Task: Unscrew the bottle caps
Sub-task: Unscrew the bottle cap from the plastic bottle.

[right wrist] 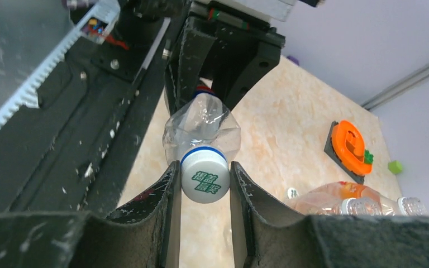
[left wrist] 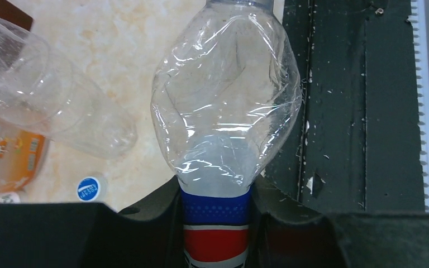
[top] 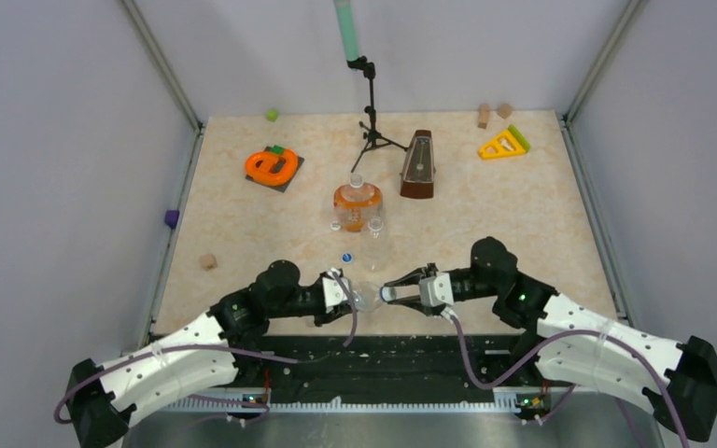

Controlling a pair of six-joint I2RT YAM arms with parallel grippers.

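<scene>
A crumpled clear bottle with a blue and red label (left wrist: 226,100) hangs level over the table's near edge (top: 366,296). My left gripper (left wrist: 217,206) is shut on its labelled lower body (top: 344,291). Its white bottle cap (right wrist: 204,177), printed with green characters, sits squeezed between the two fingers of my right gripper (right wrist: 204,167), which meets the neck from the right (top: 387,293). A blue bottle cap (top: 346,258) lies loose on the table (left wrist: 88,188). Behind it stand the squat orange bottle (top: 357,203) and a plain clear bottle (top: 374,238).
A brown metronome (top: 417,165) and a black stand (top: 371,112) sit behind the bottles. An orange ring toy (top: 272,166) is at the back left, a yellow triangle (top: 503,144) and wooden blocks (top: 495,113) at the back right. One block (top: 208,262) lies near left.
</scene>
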